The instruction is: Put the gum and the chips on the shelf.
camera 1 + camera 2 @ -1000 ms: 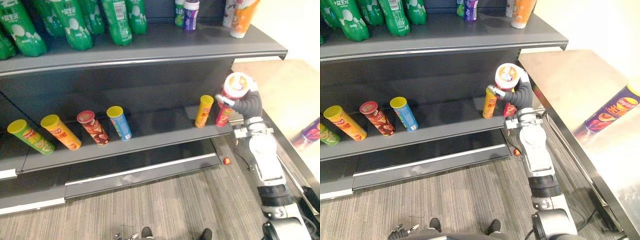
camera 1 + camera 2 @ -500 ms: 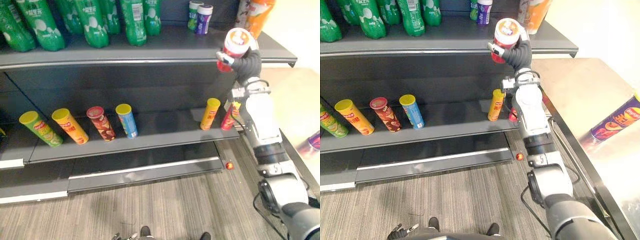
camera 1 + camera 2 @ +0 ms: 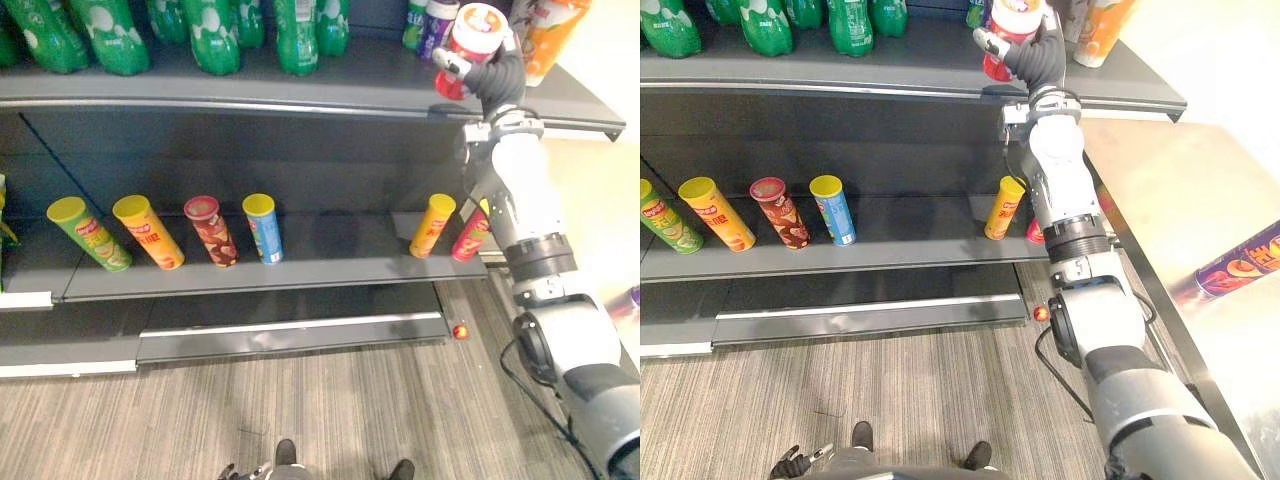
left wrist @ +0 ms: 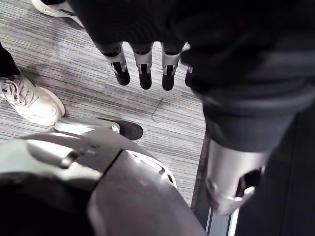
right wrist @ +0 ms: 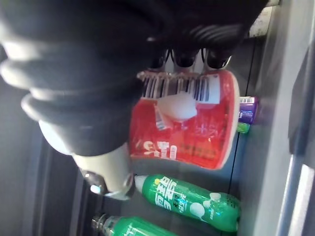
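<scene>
My right robot hand (image 3: pixel 496 72) is clamped round the red, white-lidded gum jar (image 3: pixel 471 35), seemingly just above the dark grey metal shelf (image 3: pixel 250 88).

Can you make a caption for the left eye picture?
The robot's right hand holds a red gum tub by the top shelf.

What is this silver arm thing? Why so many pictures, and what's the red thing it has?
That is a robot shaped like a person. Two pictures come from cameras in its head, looking down at a shop shelf. The other two come from small cameras on its wrists, so each hand looks very close. Its right hand is curled round a red gum jar with a white lid, up by the top shelf, where green bottles stand. On the lower shelf, chips cans are lined up. Its left hand hangs over the floor with straight fingers, holding nothing.
</scene>
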### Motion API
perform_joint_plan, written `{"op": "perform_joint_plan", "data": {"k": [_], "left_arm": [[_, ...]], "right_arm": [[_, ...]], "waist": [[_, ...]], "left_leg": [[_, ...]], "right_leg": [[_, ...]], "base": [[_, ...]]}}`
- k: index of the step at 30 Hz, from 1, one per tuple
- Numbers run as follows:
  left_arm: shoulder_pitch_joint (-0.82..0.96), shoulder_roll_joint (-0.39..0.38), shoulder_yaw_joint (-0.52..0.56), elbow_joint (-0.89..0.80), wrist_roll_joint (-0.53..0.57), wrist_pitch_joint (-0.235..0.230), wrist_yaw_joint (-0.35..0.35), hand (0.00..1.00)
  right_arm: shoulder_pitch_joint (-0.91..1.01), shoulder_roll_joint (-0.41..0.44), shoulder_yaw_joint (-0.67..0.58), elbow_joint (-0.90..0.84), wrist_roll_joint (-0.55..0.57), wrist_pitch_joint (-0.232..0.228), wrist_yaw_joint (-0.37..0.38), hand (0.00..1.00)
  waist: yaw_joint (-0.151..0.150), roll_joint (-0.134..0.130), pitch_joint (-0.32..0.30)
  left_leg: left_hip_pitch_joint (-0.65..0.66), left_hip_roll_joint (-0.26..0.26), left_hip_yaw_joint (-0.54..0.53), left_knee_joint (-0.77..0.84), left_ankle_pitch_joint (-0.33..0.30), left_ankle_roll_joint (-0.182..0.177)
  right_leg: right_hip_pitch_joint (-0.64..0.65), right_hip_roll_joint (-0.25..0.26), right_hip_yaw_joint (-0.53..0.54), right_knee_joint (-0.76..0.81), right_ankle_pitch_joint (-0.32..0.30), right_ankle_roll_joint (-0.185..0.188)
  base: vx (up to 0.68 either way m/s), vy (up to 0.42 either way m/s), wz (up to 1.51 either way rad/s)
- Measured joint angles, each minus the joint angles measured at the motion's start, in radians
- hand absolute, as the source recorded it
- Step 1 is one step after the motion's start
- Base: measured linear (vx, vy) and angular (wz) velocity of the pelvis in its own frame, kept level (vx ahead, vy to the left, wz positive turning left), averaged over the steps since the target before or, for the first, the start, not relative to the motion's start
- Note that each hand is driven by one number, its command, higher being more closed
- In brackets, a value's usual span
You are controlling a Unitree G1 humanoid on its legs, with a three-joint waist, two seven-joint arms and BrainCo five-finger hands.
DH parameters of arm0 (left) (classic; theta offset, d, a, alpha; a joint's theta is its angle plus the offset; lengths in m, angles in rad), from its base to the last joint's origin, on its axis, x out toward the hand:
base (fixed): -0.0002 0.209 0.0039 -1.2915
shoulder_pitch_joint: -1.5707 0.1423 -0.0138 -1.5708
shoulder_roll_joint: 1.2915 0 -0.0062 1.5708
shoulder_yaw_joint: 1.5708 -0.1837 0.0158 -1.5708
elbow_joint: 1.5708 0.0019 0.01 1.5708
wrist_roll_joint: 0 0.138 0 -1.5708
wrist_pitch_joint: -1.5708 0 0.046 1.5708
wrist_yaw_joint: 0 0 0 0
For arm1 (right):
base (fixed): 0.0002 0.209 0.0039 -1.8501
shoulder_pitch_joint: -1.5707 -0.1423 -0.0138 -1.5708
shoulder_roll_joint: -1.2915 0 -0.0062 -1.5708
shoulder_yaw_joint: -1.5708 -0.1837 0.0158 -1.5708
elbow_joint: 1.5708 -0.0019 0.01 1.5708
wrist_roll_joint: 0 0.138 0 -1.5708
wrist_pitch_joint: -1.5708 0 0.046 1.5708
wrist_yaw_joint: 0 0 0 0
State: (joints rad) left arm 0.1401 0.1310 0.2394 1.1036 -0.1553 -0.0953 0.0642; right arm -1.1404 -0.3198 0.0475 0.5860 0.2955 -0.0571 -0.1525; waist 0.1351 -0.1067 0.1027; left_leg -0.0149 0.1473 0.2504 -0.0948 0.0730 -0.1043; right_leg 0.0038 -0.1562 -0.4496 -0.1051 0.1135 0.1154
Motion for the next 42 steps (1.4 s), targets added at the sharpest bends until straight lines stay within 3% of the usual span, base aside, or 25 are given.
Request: {"op": "perform_joint_plan", "data": {"k": [14,32,33,42], "left_arm": [[-0.035,0.018,-0.040,-0.010,-0.039,-0.001,0.008,0.00],[-0.068,0.029,-0.087,-0.009,-0.039,-0.011,0.021,0.00],[-0.068,0.028,-0.088,-0.009,-0.039,-0.011,0.021,0.00],[-0.079,0.031,-0.116,-0.009,-0.039,-0.017,0.042,0.00]], "right_arm": [[-0.167,0.004,-0.049,0.227,0.038,0.035,-0.012,1.00],[-0.286,-0.018,-0.168,0.377,-0.010,-0.021,-0.019,1.00],[-0.286,-0.020,-0.168,0.377,-0.012,-0.022,-0.019,0.00],[-0.312,-0.057,-0.198,0.426,-0.024,-0.043,-0.030,0.00]], "waist": [[0.010,-0.017,0.061],[0.013,-0.008,0.106],[0.013,-0.008,0.106],[0.022,-0.005,0.113]], "left_leg": [[-0.023,-0.001,-0.015,0.000,0.007,0.000],[-0.055,-0.007,-0.049,0.000,0.015,0.003],[-0.057,-0.007,-0.050,0.000,0.015,0.003],[-0.079,-0.013,-0.072,0.000,0.023,0.007]], "right_leg": [[-0.014,0.000,-0.015,0.000,0.000,-0.001],[-0.024,-0.005,-0.048,0.000,-0.002,-0.002],[-0.024,-0.005,-0.049,0.000,-0.003,-0.002],[-0.034,-0.010,-0.069,0.003,-0.002,-0.002]], "base": [[0.01,-0.001,0.03],[0.01,0.000,0.05],[0.02,0.005,0.05],[0.01,0.005,0.07]]}}
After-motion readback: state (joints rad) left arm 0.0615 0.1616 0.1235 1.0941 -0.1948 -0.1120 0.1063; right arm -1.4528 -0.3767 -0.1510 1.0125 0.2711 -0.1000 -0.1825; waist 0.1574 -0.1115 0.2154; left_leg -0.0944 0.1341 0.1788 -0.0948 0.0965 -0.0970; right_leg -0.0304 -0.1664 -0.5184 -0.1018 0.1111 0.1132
